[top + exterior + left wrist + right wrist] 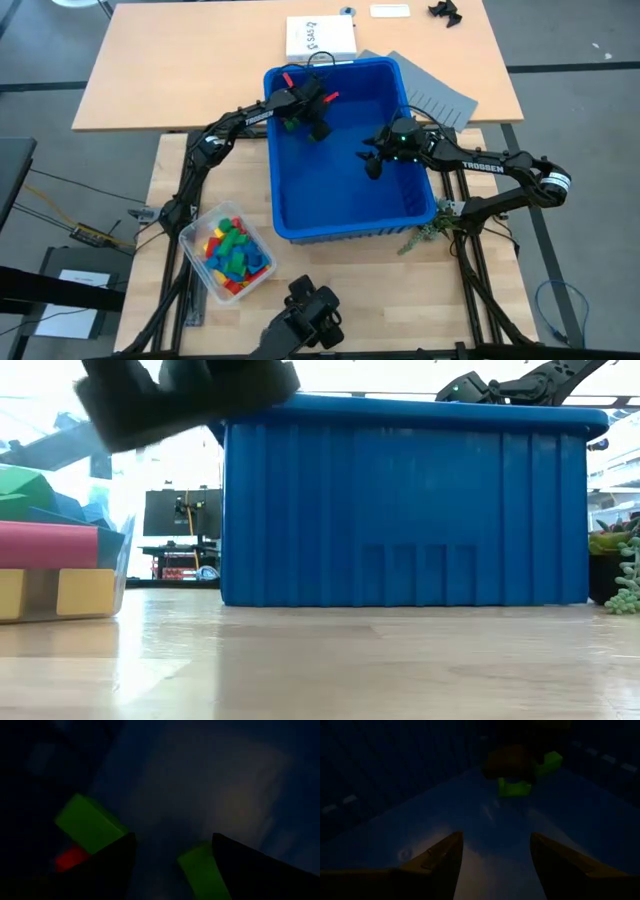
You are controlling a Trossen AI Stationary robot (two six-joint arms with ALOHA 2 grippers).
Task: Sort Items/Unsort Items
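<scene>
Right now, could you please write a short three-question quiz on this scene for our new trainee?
1. True or false: the left gripper and the right gripper are both over the blue bin.
2. Where is the clear container of coloured blocks? A) inside the bin B) on the table beside the bin, on the left arm's side C) on the white box
3. What colour are the two blocks nearest the left gripper's open fingers?

Key: 1 true; 2 B; 3 green.
</scene>
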